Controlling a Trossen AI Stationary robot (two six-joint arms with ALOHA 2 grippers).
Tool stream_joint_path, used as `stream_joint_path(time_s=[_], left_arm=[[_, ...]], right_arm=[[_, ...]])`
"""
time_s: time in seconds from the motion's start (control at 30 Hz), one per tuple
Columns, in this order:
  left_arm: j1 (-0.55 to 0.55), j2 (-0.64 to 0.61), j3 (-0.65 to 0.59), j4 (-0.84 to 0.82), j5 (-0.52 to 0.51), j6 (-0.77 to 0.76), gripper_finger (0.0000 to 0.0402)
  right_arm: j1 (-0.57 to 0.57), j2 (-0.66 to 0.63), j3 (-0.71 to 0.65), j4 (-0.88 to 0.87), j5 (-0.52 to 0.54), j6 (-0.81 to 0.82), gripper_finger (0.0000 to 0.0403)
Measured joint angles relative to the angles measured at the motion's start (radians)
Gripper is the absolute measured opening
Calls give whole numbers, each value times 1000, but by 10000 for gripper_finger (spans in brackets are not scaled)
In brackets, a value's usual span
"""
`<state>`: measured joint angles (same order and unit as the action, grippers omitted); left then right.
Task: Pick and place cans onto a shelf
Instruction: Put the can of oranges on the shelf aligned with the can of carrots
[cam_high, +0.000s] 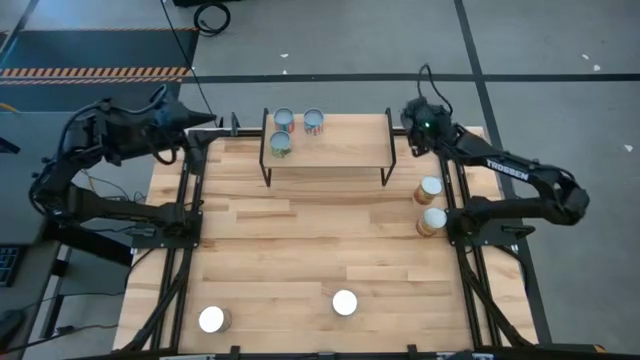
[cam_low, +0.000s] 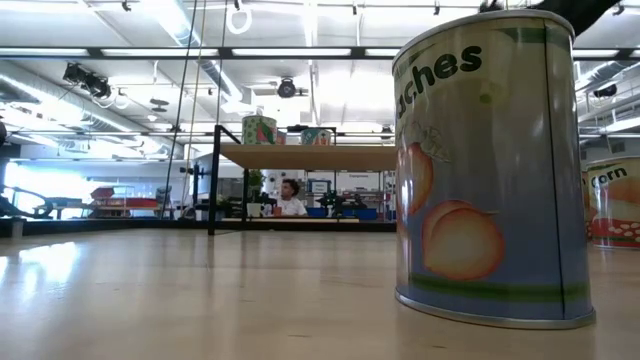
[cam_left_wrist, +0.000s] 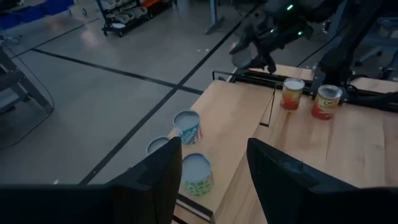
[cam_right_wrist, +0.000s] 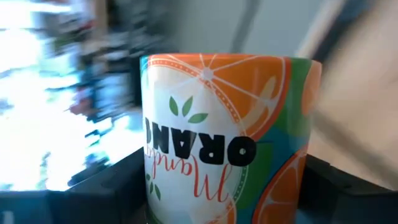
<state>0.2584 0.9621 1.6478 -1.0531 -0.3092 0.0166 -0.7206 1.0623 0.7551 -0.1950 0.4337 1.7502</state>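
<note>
At the table's (cam_high: 300, 240) near edge we see two white-lidded cans (cam_high: 345, 302), well apart. Two more cans (cam_high: 432, 187) stand by its right edge. Farther back, three cans (cam_high: 283, 145) sit on the shelf's (cam_high: 340, 152) left end. Our right gripper (cam_right_wrist: 227, 174) holds an orange-labelled can (cam_right_wrist: 227, 137) between its fingers, probably just off the shelf's right end. The left gripper (cam_left_wrist: 211, 168) hovers beyond the table's far left corner, fingers partly open.

Slatted wood table (cam_high: 300, 240): shelf (cam_high: 340, 150) at far edge holds three cans (cam_high: 283, 121). Two cans (cam_high: 430, 188) at right edge, two near front edge (cam_high: 344, 302).
</note>
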Motion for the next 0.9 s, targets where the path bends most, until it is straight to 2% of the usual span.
stream_joint_path(time_s=[0.13, 0.5, 0.6, 0.73, 0.9], left_arm=[[0, -3, 0, 4, 0, 42, 188], [0, 0, 0, 16, 0, 16, 188], [0, 0, 0, 16, 0, 14, 188], [0, 6, 0, 17, 1, -22, 188], [0, 13, 0, 17, 1, -83, 188]], right_arm=[[130, -13, 1, 213, 15, -42, 286], [451, 1, 1, 583, 83, -77, 286], [526, 0, 1, 602, 80, -28, 286], [612, 0, 1, 596, -14, 7, 286], [736, 1, 1, 591, -69, 75, 286]])
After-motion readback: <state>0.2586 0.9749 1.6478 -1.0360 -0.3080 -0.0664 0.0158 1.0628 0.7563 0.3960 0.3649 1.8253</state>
